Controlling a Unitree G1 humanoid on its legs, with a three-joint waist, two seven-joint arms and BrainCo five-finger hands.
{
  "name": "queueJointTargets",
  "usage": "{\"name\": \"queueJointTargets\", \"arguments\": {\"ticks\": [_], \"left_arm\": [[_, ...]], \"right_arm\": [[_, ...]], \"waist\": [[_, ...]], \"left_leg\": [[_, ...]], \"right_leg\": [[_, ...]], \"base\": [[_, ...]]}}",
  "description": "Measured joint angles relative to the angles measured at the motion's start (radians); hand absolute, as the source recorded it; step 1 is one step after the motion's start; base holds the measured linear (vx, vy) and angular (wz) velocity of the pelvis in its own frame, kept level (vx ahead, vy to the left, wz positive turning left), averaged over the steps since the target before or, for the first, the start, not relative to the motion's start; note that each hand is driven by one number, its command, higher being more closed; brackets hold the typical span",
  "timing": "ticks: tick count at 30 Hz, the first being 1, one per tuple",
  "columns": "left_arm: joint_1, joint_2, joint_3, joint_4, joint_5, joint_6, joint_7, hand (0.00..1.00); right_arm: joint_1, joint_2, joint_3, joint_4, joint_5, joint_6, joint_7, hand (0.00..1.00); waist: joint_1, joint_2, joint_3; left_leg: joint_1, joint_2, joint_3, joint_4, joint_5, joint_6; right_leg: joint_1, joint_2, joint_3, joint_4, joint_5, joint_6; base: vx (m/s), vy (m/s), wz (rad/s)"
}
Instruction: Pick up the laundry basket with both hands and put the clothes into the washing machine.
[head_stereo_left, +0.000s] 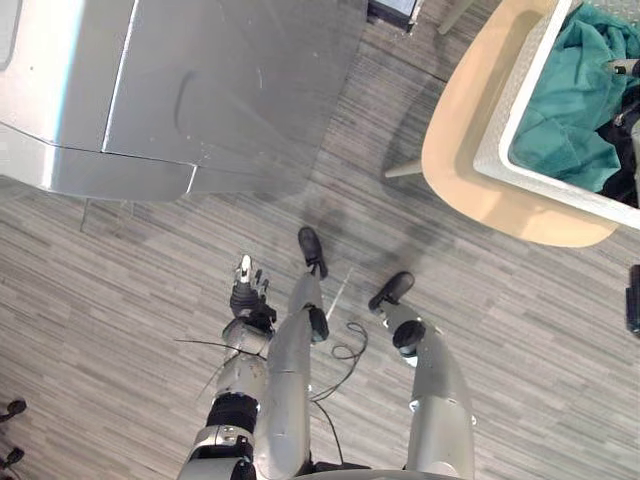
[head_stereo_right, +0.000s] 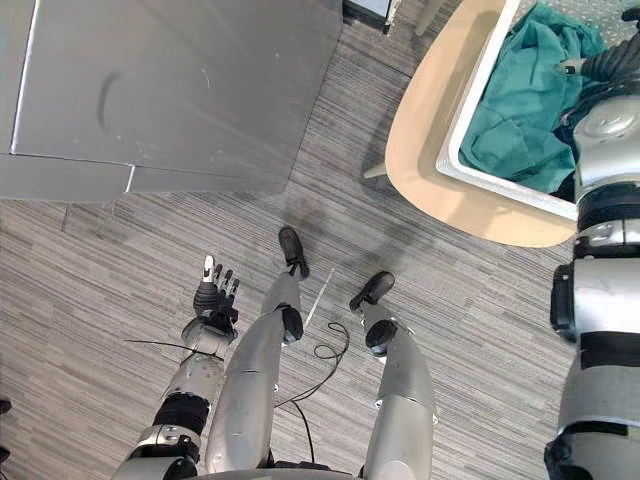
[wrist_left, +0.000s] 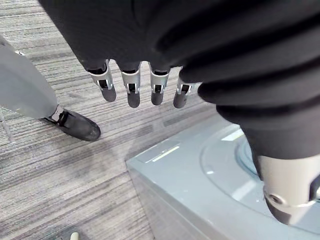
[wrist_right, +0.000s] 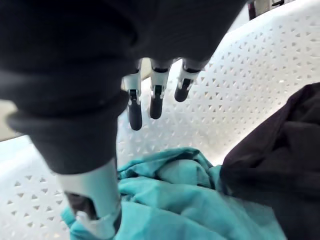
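the right hand's (head_stereo_right: 608, 62) fingers (wrist_right: 156, 102) hang straight and released, gripping nothing, just inside the white laundry basket (wrist_right: 240, 65), with its perforated wall right past the tips and the teal cloth (head_stereo_left: 570, 100) and a dark cloth (wrist_right: 270, 165) heaped beneath them. the basket sits on the beige table (head_stereo_left: 460, 150) to the robot's front right, its visible side wall running away from the robot, so this hand is by far the nearer. the left hand (head_stereo_left: 247, 292), fingers (wrist_left: 132, 92) loose and empty, hangs low over the floor (head_stereo_left: 120, 300) near the washing machine (head_stereo_left: 200, 80), well apart from the basket, and likely must cross rightward to the basket's near rim for a two-handed lift.
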Motion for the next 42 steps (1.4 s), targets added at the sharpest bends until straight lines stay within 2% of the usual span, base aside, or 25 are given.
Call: {"name": "queueJointTargets", "arguments": {"ticks": [1,3,5,7,12,15,20,22,27,34,38,42], "left_arm": [[0.003,-0.004,0.002,-0.019,0.0,-0.007,0.02,0.0],[0.007,-0.004,0.006,-0.036,0.001,-0.013,0.027,0.0],[0.012,-0.004,0.012,-0.055,0.002,-0.025,0.041,0.0],[0.012,-0.004,0.04,-0.055,0.007,-0.031,0.043,0.0],[0.031,0.001,0.046,-0.06,0.023,-0.04,0.063,0.0],[0.037,0.001,0.046,-0.061,0.028,-0.052,0.061,0.0],[0.038,0.001,0.044,-0.061,0.042,-0.052,0.059,0.0],[0.038,0.002,0.045,-0.06,0.043,-0.052,0.059,0.0],[0.048,0.003,0.046,-0.059,0.043,-0.052,0.059,0.0],[0.052,0.003,0.071,-0.05,0.042,-0.052,0.059,0.0],[0.05,0.01,0.085,-0.043,0.041,-0.052,0.057,0.0],[0.044,0.02,0.092,-0.012,0.02,-0.048,0.038,0.0]], "right_arm": [[0.043,0.038,-0.086,-0.067,-0.001,0.027,-0.051,0.0],[0.07,0.069,-0.146,-0.127,-0.001,0.051,-0.095,0.0],[0.115,0.119,-0.249,-0.253,-0.005,0.094,-0.156,0.0],[0.169,0.156,-0.349,-0.446,-0.03,0.125,-0.239,0.0],[0.248,0.228,-0.505,-0.73,-0.084,0.148,-0.404,0.0],[0.32,0.273,-0.555,-0.812,-0.114,0.155,-0.449,0.0],[0.398,0.316,-0.609,-0.838,-0.118,0.166,-0.47,0.0],[0.425,0.318,-0.618,-0.838,-0.116,0.165,-0.465,0.0],[0.439,0.334,-0.616,-0.821,-0.116,0.156,-0.403,0.0],[0.404,0.337,-0.616,-0.61,-0.048,0.137,-0.317,0.0],[0.312,0.285,-0.6,-0.427,0.047,0.113,-0.209,0.0],[0.203,0.201,-0.501,-0.247,0.127,0.08,-0.098,0.0]], "waist": [[0.004,0.0,0.0],[0.005,0.0,0.0],[0.007,0.0,0.0],[0.007,0.0,0.0],[0.004,0.0,0.0],[0.007,0.0,0.0],[0.01,0.0,0.002],[0.022,0.0,0.003],[0.027,-0.001,0.008],[0.028,-0.003,0.023],[0.027,0.0,0.056],[0.024,-0.001,0.059]], "left_leg": [[0.001,0.0,-0.001,0.0,0.0,0.0],[0.001,-0.001,-0.001,0.0,0.0,0.0],[0.001,-0.001,0.0,0.0,0.0,0.0],[0.001,-0.001,0.0,0.0,0.0,0.0],[0.02,0.001,0.0,0.009,0.0,0.0],[0.038,0.003,0.0,0.011,-0.001,0.0],[0.04,0.004,-0.004,0.01,-0.003,-0.002],[0.043,0.003,-0.011,0.0,-0.005,-0.002],[0.043,-0.001,-0.015,-0.009,-0.006,0.001],[0.034,-0.005,-0.018,-0.022,0.002,0.002],[0.028,-0.005,-0.027,-0.023,0.007,0.004],[-0.007,-0.003,-0.039,-0.015,0.01,0.007]], "right_leg": [[0.003,0.0,-0.002,-0.002,0.0,0.0],[0.004,0.0,-0.002,-0.007,0.0,0.0],[0.005,0.0,-0.003,-0.013,0.0,0.001],[0.007,0.001,-0.003,-0.014,0.001,0.001],[0.031,0.003,-0.001,-0.014,0.001,0.001],[0.048,0.006,0.002,-0.013,0.0,0.001],[0.047,0.004,0.003,0.005,-0.006,-0.002],[0.047,0.004,0.0,0.008,-0.011,-0.005],[0.046,-0.003,-0.008,0.019,-0.015,-0.004],[0.042,-0.005,-0.02,0.018,-0.015,-0.004],[0.04,-0.004,-0.027,0.017,-0.016,-0.005],[0.02,-0.003,-0.04,0.017,-0.016,-0.005]], "base": [[0.0,-0.067,0.03],[0.0,-0.046,0.02],[0.0,-0.051,0.0],[0.01,-0.054,0.0],[0.02,-0.06,0.0],[0.0,-0.085,-0.01],[-0.02,-0.065,0.02],[-0.04,-0.076,0.05],[-0.01,-0.059,0.07],[0.02,-0.049,0.04],[0.03,-0.056,0.02],[0.03,-0.042,0.07]]}}
